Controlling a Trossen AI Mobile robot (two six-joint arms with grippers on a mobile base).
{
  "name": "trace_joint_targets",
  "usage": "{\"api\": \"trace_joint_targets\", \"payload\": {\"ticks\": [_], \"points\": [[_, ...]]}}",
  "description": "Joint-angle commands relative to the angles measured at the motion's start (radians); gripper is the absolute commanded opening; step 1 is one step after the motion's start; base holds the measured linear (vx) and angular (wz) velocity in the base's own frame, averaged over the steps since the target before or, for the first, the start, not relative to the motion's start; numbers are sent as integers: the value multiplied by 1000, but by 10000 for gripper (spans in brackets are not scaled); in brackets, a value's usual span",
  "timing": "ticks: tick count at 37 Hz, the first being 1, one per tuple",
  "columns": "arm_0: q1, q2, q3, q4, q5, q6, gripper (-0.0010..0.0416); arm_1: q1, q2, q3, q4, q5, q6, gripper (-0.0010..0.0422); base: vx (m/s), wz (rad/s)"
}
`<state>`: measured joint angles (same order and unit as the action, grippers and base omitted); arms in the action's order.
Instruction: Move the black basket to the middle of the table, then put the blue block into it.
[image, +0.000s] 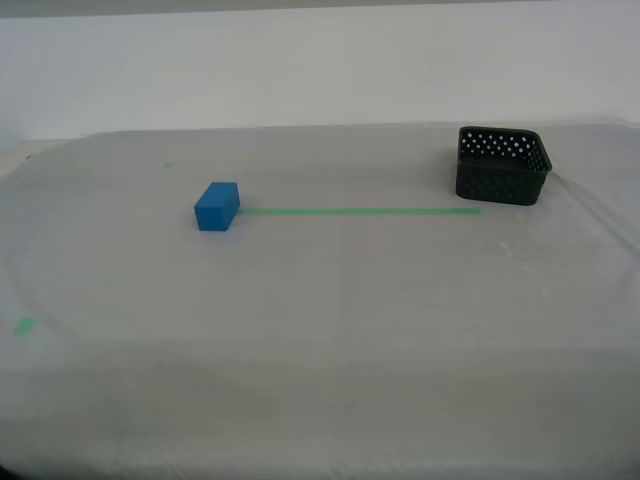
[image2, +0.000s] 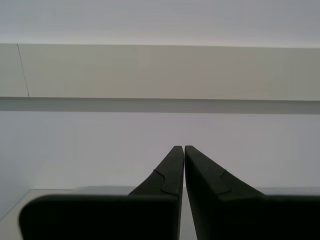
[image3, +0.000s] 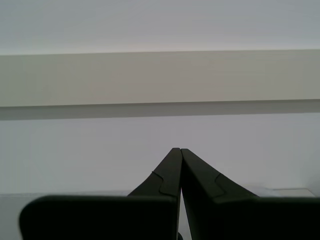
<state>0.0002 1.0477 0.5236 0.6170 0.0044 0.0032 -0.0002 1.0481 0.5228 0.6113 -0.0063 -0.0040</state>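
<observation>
- The table (image: 330, 300) is stretching wide under whitish-grey cloth, with a thin green tape line (image: 360, 210) running across it.
- The black basket (image: 503, 165), square with rounded corners and hole-dotted walls, is sitting toward the table's far edge, at the exterior view's right, just behind the line's end.
- The blue block (image: 217, 206), plain-faced and solid, is resting at the line's other end, well apart from the basket.
- We are holding our first gripper (image3: 177, 150) level, facing a pale wall, its jaws pressed together on nothing.
- Our second gripper (image2: 180, 148) is posing likewise, jaws closed and empty.
</observation>
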Motion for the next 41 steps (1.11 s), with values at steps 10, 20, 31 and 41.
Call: {"api": "trace_joint_targets", "payload": {"ticks": [10,20,31,41], "points": [[0,0,1,2,-1,-1,0,0,0,0,4,-1,2,0,0,0],[0,0,1,2,-1,-1,0,0,0,0,4,-1,2,0,0,0],[0,0,1,2,-1,-1,1,0,0,0,4,-1,2,0,0,0],[0,0,1,2,-1,-1,0,0,0,0,4,-1,2,0,0,0]]}}
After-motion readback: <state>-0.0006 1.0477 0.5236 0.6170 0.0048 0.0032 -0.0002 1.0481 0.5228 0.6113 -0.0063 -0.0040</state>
